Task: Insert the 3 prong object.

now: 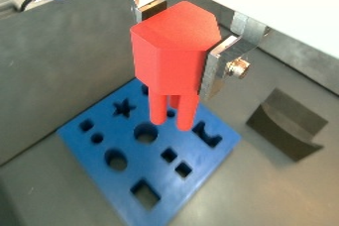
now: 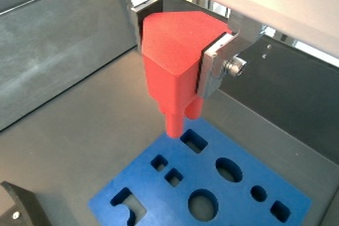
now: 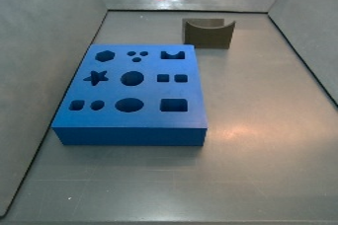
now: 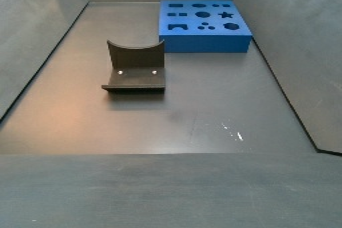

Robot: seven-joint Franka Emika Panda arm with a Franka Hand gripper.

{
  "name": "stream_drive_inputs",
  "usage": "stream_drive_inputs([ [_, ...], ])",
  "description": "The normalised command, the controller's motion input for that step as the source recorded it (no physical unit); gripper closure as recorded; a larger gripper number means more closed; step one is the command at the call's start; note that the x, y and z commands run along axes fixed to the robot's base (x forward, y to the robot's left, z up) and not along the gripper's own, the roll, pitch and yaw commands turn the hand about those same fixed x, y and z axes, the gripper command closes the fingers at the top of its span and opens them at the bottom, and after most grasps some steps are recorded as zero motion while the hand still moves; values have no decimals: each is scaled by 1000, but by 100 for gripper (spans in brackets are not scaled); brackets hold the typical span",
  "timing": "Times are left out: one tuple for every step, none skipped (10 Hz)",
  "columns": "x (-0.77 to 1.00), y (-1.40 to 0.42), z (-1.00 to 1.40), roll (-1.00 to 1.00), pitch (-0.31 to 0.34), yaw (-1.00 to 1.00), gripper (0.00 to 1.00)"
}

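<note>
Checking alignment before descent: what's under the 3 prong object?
In both wrist views the end effector holds the 3 prong object above the blue block. Its prongs hide the cutouts directly below, so the target hole can't be confirmed.

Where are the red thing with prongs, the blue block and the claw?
3 prong object [image 1: 172, 47]: wrist view, blocky top.
blue block [image 3: 132, 120]: side view, front wall.
claw [image 2: 179, 27]: wrist view, between fingertips, shut on the 3 prong object.

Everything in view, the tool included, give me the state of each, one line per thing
Tool: shut on the 3 prong object, in the air above the blue block.
3 prong object: held, prongs pointing down, not yet in any hole.
Blue block: flat on the floor, every visible hole empty.
Dark olive block: resting on the floor apart from the blue block, untouched.
</note>
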Motion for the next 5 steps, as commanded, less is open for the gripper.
stream_drive_inputs([
  [-331,326,-549,0,-10,-666,100],
  [-366,183,-491,3,-33,-789,100],
  [-277,469,-377,9,-27,-500,100],
  [-146,491,-380,0,-9,-471,100],
  [-86,186,-394,0,-1,-840,100],
])
